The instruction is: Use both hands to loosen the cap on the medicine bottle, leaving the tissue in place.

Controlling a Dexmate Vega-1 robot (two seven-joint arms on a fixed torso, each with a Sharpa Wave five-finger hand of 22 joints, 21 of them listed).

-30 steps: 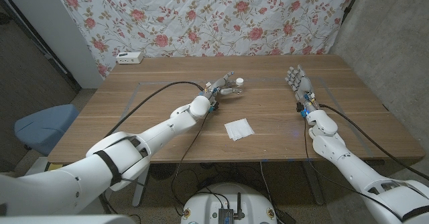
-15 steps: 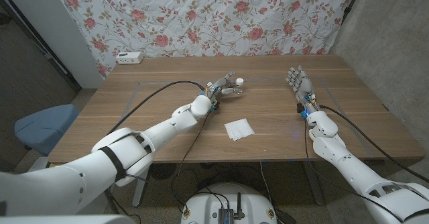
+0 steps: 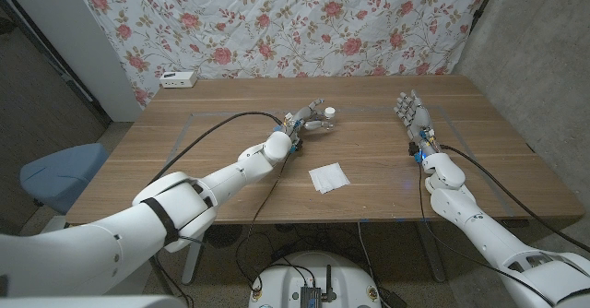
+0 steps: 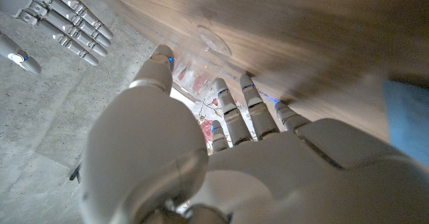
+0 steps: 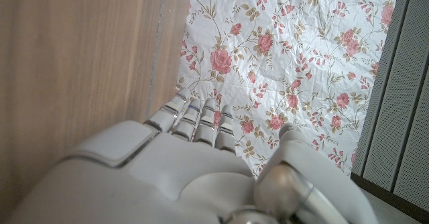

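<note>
The small clear medicine bottle (image 3: 328, 115) with a white cap stands on the table's far middle. My left hand (image 3: 309, 119) reaches it from the left. In the left wrist view the thumb (image 4: 159, 60) lies against one side of the bottle (image 4: 203, 58) and the fingertips (image 4: 222, 88) against the other. I cannot see whether they press it. A white tissue (image 3: 328, 177) lies on the wood nearer to me, apart from both hands. My right hand (image 3: 410, 114) stands upright far to the right, fingers straight, holding nothing. It also shows in the left wrist view (image 4: 64, 19).
A small white device (image 3: 178, 79) sits at the table's far left corner. A flowered cloth (image 3: 295, 22) hangs behind the table. A blue chair (image 3: 53, 174) stands off the left edge. Cables run along both arms over the wooden table (image 3: 212, 147).
</note>
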